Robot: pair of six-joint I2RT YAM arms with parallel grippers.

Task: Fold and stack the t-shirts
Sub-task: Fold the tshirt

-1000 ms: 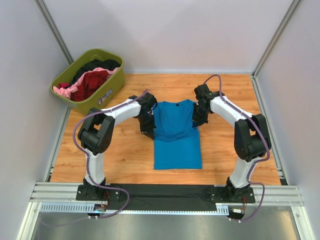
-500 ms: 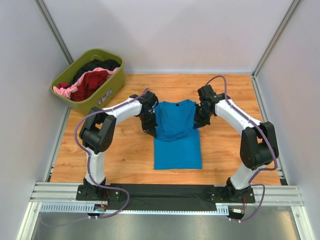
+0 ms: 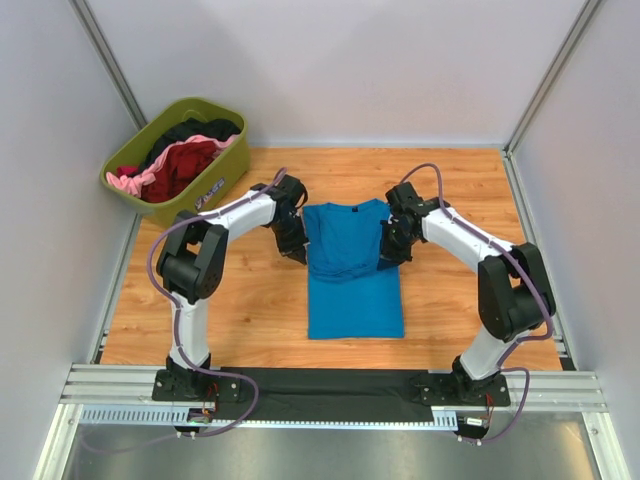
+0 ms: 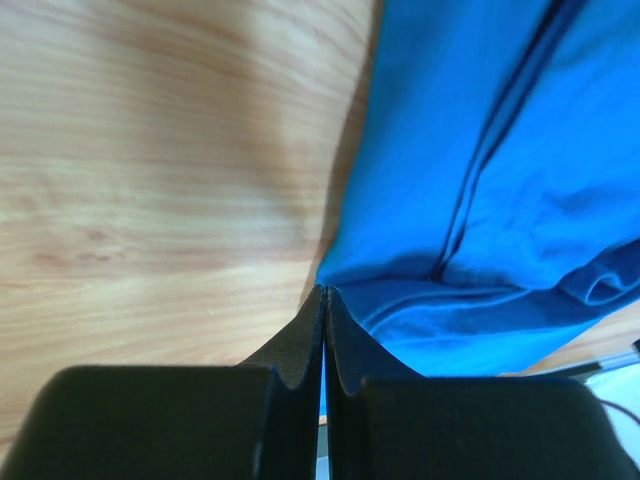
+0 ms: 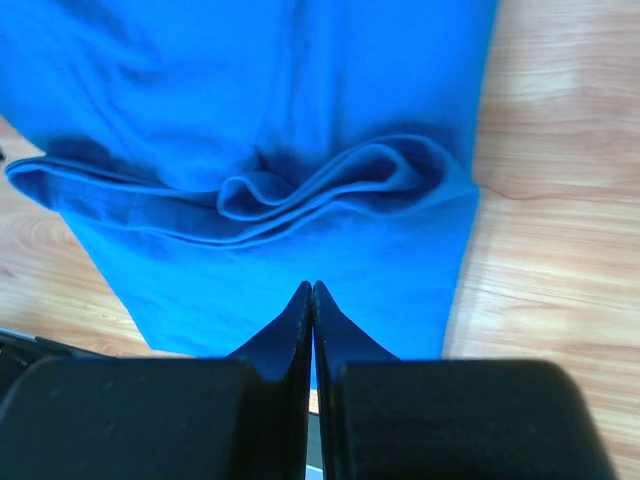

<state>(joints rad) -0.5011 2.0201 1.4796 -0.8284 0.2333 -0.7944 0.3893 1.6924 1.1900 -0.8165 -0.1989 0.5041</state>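
Shirt point(image 3: 355, 300) unmoved; left jaws shifted toward the table's back.

Blue t-shirt point(image 3: 352, 275): soft matt cloth, creased
Bench point(image 3: 250, 300): smooth wood-grain surface, faint sheen
Tub point(image 3: 218, 188): smooth olive plastic, slightly glossy

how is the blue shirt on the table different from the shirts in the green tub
The blue t-shirt lies flat on the table, sleeves folded in; the tub shirts sit crumpled in a heap in the green tub. The blue t-shirt is a single garment; the tub shirts are several, dark red, pink and black. Both are soft plain-coloured cloth.
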